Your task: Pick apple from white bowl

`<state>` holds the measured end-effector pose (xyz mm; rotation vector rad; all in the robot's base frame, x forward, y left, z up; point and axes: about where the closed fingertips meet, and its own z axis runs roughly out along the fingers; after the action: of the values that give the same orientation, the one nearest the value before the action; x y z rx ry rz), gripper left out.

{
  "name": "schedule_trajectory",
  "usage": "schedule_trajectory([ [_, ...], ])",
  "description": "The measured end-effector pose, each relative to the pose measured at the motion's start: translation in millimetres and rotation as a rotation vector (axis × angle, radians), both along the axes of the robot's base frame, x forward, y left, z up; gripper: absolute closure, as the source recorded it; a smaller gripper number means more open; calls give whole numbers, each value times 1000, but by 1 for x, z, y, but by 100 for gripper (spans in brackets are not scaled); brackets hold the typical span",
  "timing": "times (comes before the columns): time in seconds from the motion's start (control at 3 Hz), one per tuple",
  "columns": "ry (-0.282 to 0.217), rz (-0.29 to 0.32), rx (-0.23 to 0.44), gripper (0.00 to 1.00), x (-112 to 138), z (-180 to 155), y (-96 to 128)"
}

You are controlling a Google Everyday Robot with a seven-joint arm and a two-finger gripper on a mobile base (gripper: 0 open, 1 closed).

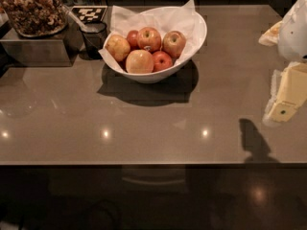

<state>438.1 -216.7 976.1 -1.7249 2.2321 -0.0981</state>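
Note:
The white bowl [192, 20], wide and lined with crumpled white paper, stands at the back middle of the brown counter. It holds several apples. The apple [173, 43], red streaked with yellow and a little taller than wide, sits at the right of the pile. A similar red-yellow apple [149, 38] is to its left, a small deep-red one [162, 60] is in front, and a large pale yellow-orange one [139, 61] is front left. My gripper [269, 78] is at the right edge of the view, well right of the bowl, above the counter, open and empty.
A small dark cup [94, 37] with a spoon stands just left of the bowl. A glass container of granola [33, 8] sits on a metal box [36, 47] at the back left, with a checkered marker [89, 13] behind the cup. The counter's front edge [153, 164] runs across the view.

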Motion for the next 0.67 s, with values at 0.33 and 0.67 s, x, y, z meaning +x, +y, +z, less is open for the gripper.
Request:
schedule_trajectory([
  [0.33,0,0,0,0,0,0,0],
  [0.67,-36,13,21,0,10,11,4],
])
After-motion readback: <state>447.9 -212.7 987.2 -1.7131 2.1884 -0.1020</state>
